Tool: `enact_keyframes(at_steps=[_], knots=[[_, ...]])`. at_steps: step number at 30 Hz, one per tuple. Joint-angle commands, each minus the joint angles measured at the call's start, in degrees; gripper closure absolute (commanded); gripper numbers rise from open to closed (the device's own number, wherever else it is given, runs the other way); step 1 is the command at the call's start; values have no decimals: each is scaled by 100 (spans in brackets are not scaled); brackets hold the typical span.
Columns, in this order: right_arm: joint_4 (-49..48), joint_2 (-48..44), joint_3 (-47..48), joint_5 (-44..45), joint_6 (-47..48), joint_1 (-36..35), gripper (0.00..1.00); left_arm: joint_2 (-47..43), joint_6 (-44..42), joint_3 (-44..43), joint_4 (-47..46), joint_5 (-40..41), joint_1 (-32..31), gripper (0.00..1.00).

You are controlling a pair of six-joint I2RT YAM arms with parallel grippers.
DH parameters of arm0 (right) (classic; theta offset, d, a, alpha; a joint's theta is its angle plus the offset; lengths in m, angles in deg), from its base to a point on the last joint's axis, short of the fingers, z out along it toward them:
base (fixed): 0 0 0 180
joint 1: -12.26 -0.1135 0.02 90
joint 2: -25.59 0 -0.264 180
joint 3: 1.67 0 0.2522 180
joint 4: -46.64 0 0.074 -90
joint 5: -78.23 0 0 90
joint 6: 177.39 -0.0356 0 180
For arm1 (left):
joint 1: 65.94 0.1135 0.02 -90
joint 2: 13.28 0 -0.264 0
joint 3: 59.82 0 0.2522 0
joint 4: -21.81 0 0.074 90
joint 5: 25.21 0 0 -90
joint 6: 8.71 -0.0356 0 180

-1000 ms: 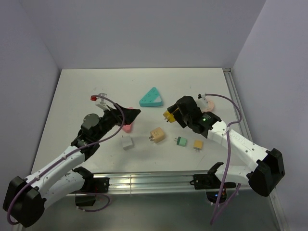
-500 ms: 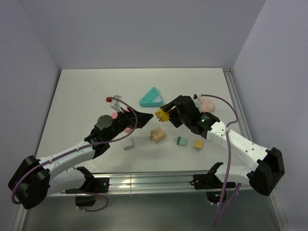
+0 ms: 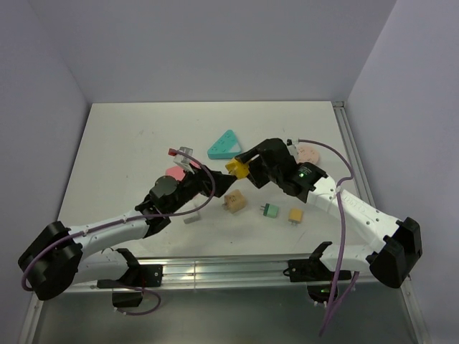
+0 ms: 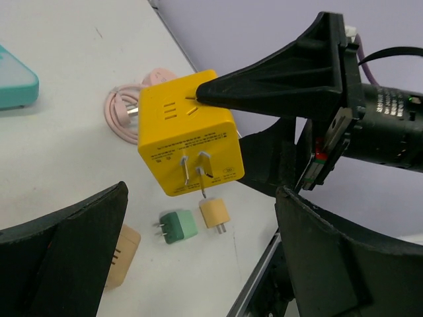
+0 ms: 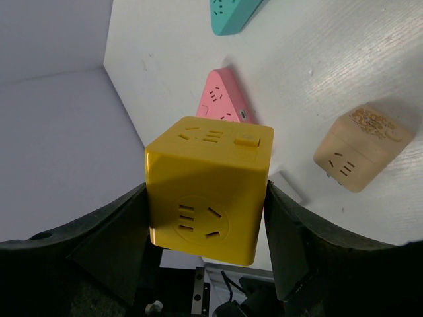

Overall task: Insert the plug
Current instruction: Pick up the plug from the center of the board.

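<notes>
The right tool (image 5: 208,218) clamps a yellow plastic cube adapter (image 4: 188,135) in the air over the middle of the surface (image 3: 115,143). Its metal prongs (image 4: 195,173) face the left tool (image 4: 198,257), which gapes wide and empty. If the left tool closes off-centre, it could twist the cube or snag the prongs.

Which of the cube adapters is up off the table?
The yellow cube, held by the right gripper; the beige cube rests on the table.

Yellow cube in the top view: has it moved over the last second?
Yes. The yellow cube has shifted left, ending just below the right corner of the teal triangular socket block, which stayed put.
</notes>
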Motion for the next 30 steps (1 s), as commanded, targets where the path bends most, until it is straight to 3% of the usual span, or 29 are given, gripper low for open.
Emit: enact_keyframes(at_steps=[1,16,30], knots=[[-78,-18,244,-10,-163,-60,100,128,-193,-161,-192,93,-81,0],[-315,36,86,-432,-128,-87,100,471,-685,-512,-131,497,-239,0],[-403,44,6,-441,-163,-210,100,797,-571,-644,-324,822,-239,1]])
